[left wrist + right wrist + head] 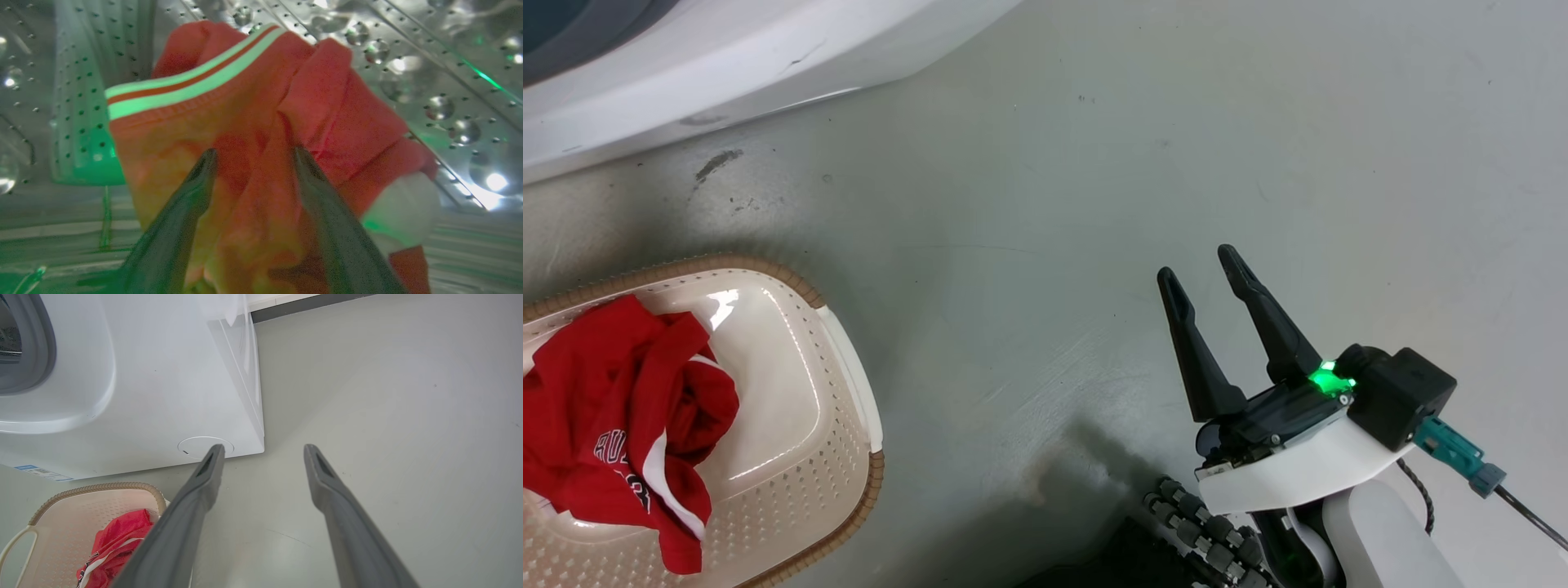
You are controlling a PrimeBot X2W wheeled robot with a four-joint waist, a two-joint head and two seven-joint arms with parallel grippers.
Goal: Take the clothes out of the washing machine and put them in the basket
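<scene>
Garment, red with white-striped trim, in steel drum of washing machine, left gripper spread wide astride a fold, second garment in basket, right gripper wide open, empty, over floor

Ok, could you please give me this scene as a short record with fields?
Left claw: open, inside the steel drum, at a red garment with white trim
Right claw: open, empty, above the floor
Basket: on the floor by the washing machine, holding a red lettered garment
Remaining: drum garment not yet out
</scene>
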